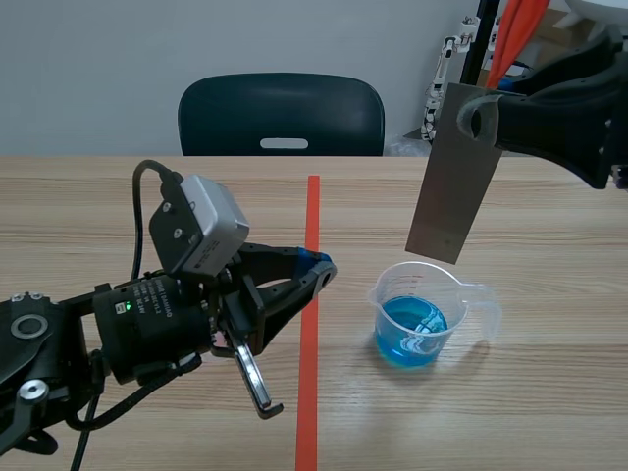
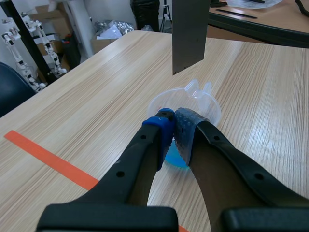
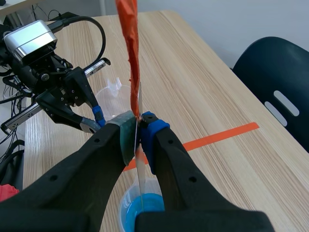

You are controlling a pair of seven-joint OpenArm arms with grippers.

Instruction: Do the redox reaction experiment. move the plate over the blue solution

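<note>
Right gripper (image 1: 478,114) (image 3: 139,125): my two fingers are clamped on the upper end of the grey metal plate (image 1: 453,177) (image 2: 189,34) (image 3: 142,179), one pad on each face, with the thin edge running down between them in my right wrist view. The plate hangs nearly upright, with a slight lean in the scene view, and it is raised off the table (image 1: 147,196). Its lower edge sits above the clear plastic beaker (image 1: 461,294) (image 2: 159,101) (image 3: 126,205). From my left wrist view there is open air between that edge and the beaker's rim, so the plate is not touching the beaker or the liquid. The blue solution (image 1: 412,324) (image 2: 174,157) (image 3: 150,202) fills only the lower part of the beaker, which stands on the table to the right of the orange-red tape line (image 1: 312,216). Left gripper (image 1: 324,265) (image 2: 174,121): my fingers are pressed together, pad against pad, with nothing held between them. It sits low over the table with its tips at the tape line, pointing toward the beaker and just short of it. A dark chair (image 1: 280,113) stands at the far side of the table.
</note>
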